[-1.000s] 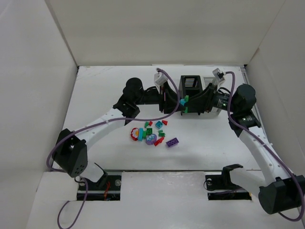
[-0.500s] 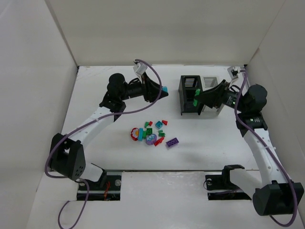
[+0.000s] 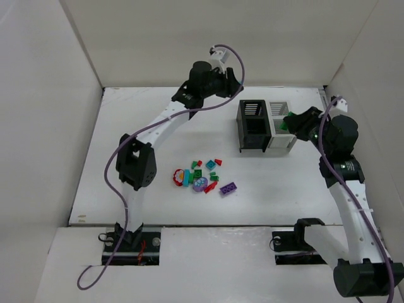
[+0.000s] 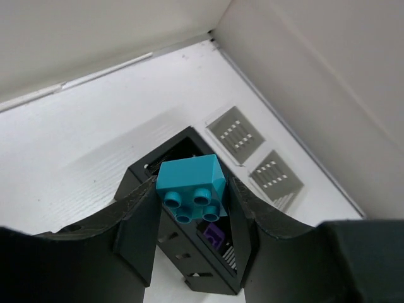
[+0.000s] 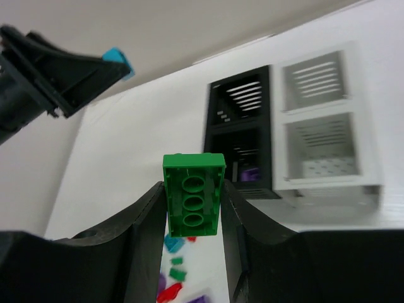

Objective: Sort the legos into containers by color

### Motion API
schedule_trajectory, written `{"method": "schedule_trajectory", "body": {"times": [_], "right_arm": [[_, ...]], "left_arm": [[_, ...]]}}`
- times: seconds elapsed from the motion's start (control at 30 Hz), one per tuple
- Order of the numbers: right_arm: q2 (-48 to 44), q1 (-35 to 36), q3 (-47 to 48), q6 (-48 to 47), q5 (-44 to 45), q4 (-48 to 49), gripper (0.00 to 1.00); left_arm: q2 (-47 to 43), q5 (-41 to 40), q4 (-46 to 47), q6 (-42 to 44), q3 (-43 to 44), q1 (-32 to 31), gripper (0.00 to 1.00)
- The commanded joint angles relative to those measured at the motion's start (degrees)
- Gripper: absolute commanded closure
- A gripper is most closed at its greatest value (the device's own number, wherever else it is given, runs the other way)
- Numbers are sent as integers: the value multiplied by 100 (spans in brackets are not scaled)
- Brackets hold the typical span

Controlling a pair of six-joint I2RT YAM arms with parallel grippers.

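The table (image 3: 158,120) carries 2 joined containers at about 2 o'clock from its middle: a black bin (image 3: 240,129) and a white bin (image 3: 282,143) at its 3 o'clock. The loose legos (image 3: 202,177) lie heaped at the bins' 7 o'clock.

The left gripper (image 4: 191,197) hangs raised at 11 o'clock of the black bin. It is partly closed on a teal brick (image 4: 191,180), probably lined up to drop it there. The right gripper (image 5: 192,211), at 3 o'clock of the white bin, pinches a green brick (image 5: 192,202), likely next.

The left wrist view shows a purple brick (image 4: 214,235) inside the black bin, which the top view misses.

A teal brick (image 4: 191,186), a green brick (image 5: 193,203), one black bin (image 3: 240,126) and one white bin (image 3: 281,142).
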Motion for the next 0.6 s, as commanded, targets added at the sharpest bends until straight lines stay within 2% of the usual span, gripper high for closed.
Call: {"method": "schedule_trajectory", "body": {"times": [0.0,0.1,0.2,0.43,0.57], "right_arm": [[-170,-47,367,-185,1924,-749,80],[-108,-47,499,-71,2434,-1075,80],[15,-47,500,-71,2488,-1145,80],[226,-47,553,-71,2374,-1207,80],[278,-47,553,-124,2488,-1207,80]], "left_arm": [[386,-304,-639,96,867,-149,100],[545,-707,-552,211,982,-378,100],[852,-1111,-472,290,1324,-589,100],[1889,-1418,-340,62,2414,-651,100],[2118,-1578,-340,61,2486,-651,100]]}}
